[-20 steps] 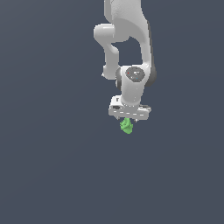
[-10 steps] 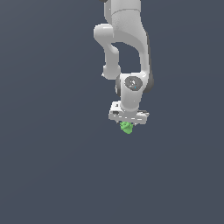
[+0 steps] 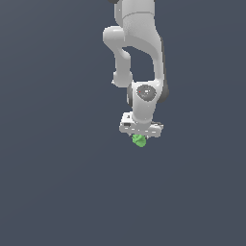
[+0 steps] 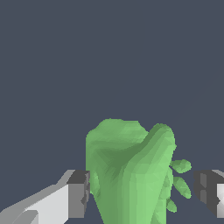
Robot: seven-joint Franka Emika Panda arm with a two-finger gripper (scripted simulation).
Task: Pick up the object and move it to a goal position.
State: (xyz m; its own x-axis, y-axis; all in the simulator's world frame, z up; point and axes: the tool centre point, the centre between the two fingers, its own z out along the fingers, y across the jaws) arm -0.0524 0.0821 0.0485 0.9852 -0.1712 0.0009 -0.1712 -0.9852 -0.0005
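Lowered since before; object (image 3: 139, 141) sits between spread fingers (image 4: 78, 194).

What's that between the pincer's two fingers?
A lumpy green object, seen in the wrist view. One finger touches it; a bare gap separates it from the other.

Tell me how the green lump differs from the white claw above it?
The lump is bright green and bumpy; the claw is white and grey with flat, straight faces. The lump is much narrower than the claw. In the wrist view one finger touches the lump, the other stands apart. Both look faceted.
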